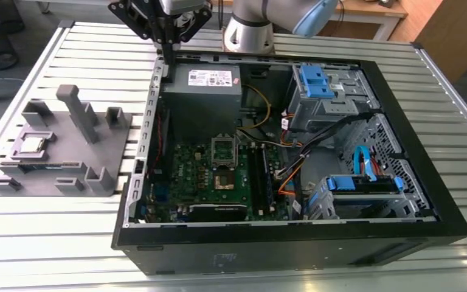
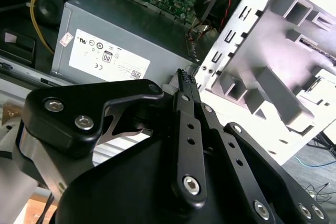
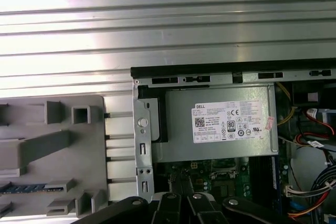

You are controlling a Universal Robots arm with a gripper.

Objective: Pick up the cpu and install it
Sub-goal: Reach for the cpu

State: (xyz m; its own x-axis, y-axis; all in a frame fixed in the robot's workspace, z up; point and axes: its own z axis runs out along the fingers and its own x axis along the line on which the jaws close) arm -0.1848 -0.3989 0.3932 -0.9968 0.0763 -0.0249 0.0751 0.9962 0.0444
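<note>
The cpu (image 1: 32, 145), a small pale silvery square, lies on the grey plastic holder (image 1: 95, 152) at the exterior view's left. My gripper (image 1: 168, 53) hangs above the far left corner of the open computer case (image 1: 428, 182), well away from the cpu. Its black fingers (image 2: 185, 85) are pressed together with nothing between them. In the first wrist view the gripper (image 3: 181, 187) hovers over the case wall, beside the holder (image 3: 52, 145). The dark socket (image 1: 224, 177) sits in the middle of the green board (image 1: 189, 167) inside the case.
A grey power supply (image 1: 205, 82) fills the case's far left corner below the gripper. Blue drive cages (image 1: 323, 85) and loose cables (image 1: 290, 170) occupy the right half. A memory stick (image 1: 43, 165) lies on the holder. Everything rests on a slatted metal table (image 1: 47, 237).
</note>
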